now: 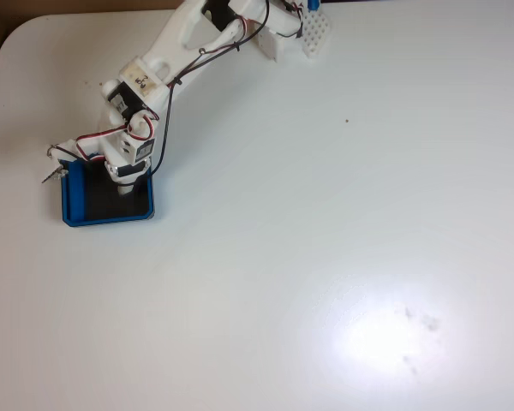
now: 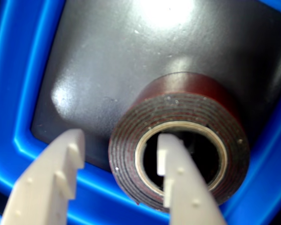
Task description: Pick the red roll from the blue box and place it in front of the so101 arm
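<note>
- closest in the wrist view, the gripper (image 2: 119, 161) shows two pale fingers rising from the bottom edge, their bases cut off by the frame; one finger (image 2: 61, 173) stands outside the ring on the left, the other (image 2: 171, 164) reaches into its hollow core.
- so the jaws are partly open and straddle the left wall of the red roll (image 2: 178, 140); whether the pads press the wall or sit just clear of it cannot be told.
- the roll lies in the blue box (image 2: 18, 93), on the black floor near the rim at the bottom of the wrist view; its far side is blurred, and glare washes out the floor at the top.
- farther off, in the fixed view, the so101 arm (image 1: 167, 64) reaches down from the top edge, where its base is cut off, to the blue box (image 1: 73, 201) at the left of the white table (image 1: 343, 257).
- there the wrist covers the box's upper part and hides the roll, but a pale fingertip shows below it.
</note>
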